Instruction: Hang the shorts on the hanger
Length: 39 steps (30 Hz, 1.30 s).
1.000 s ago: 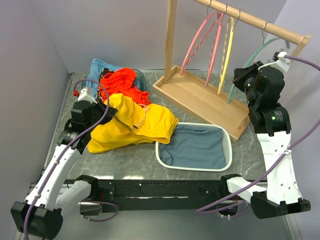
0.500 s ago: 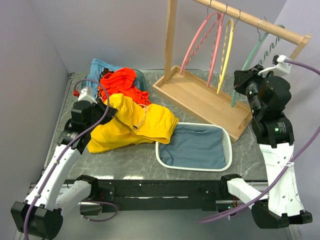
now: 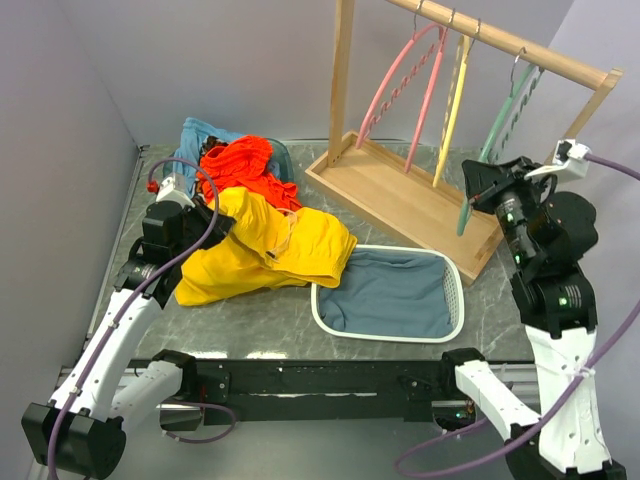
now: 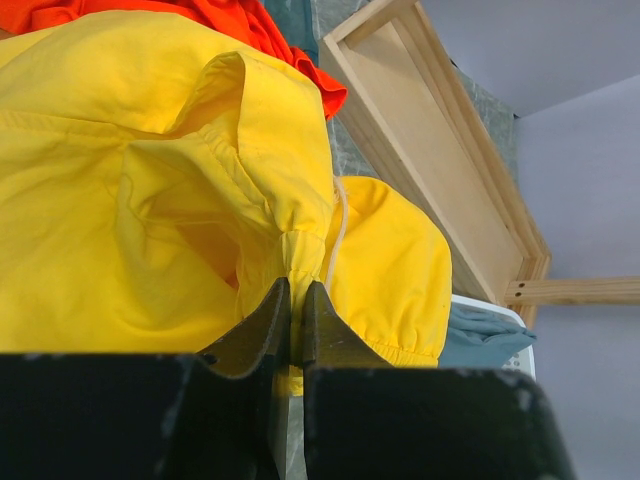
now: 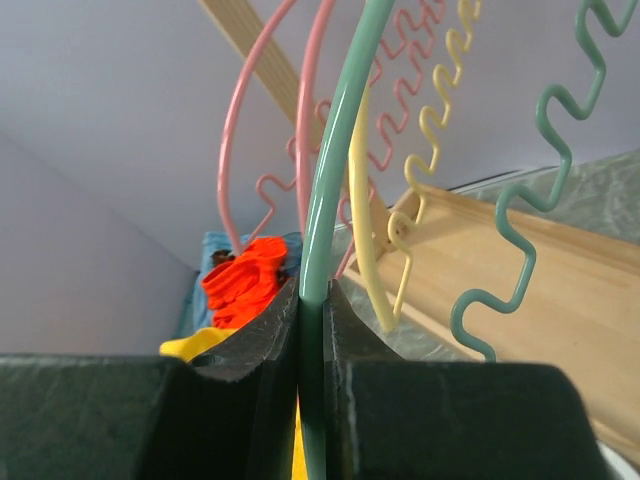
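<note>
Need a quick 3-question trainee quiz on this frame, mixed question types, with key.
1. True or false: the left hand is shut on the shorts.
2. What does the right hand clamp? A: a pink hanger. B: the teal hanger. C: the yellow hanger.
3. Fill in: the blue-grey cloth lies in the white ___.

Key: 1 true; 2 B; 3 basket.

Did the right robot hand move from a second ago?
Yes. The right gripper, shut on the teal-green arched plastic hanger, has moved a short way, at about the same height.
</note>
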Available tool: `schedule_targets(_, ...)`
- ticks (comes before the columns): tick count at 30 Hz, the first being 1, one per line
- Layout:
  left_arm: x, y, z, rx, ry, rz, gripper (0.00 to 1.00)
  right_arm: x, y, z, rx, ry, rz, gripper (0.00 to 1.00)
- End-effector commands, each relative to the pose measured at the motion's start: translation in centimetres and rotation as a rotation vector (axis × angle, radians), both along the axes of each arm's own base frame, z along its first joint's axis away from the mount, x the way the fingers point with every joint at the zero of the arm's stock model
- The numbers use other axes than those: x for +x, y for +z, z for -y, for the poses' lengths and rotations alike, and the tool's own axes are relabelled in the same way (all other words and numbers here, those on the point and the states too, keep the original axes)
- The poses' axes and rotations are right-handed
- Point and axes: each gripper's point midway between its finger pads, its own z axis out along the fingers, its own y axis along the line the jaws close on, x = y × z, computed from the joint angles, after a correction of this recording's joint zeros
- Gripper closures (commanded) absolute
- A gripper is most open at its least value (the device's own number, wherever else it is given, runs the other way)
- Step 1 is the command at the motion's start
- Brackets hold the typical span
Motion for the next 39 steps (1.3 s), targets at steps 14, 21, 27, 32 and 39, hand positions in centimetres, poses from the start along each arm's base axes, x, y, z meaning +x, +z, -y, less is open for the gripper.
schedule_targets(14, 0.5, 1.9, 0.1, -0.014, -0.005, 0.07, 0.93, -12.1, 3.8, -4.9, 0.129, 0.369, 0.139, 1.0)
schedule_targets(21, 0.6, 1.8, -0.2, -0.012, 0.018, 0.062, 0.94, -17.6, 7.4, -7.5, 0.071, 0.595, 0.279, 1.0)
schedule_targets(27, 0.9, 1.3, -0.7, -0.009, 0.05, 0.041, 0.97, -17.9, 7.3, -10.9, 0.054, 0.866, 0.273, 1.0)
schedule_targets(32, 1.1, 0.7, -1.3, 0.008, 0.085, 0.014, 0.99, -16.6, 7.2, -12.0, 0.077, 0.966, 0.265, 1.0)
schedule_targets(39, 2.1, -0.1, -2.8, 0.048, 0.178, -0.02, 0.99, -14.6, 5.9, -14.5, 0.096, 1.118, 0.198, 1.0)
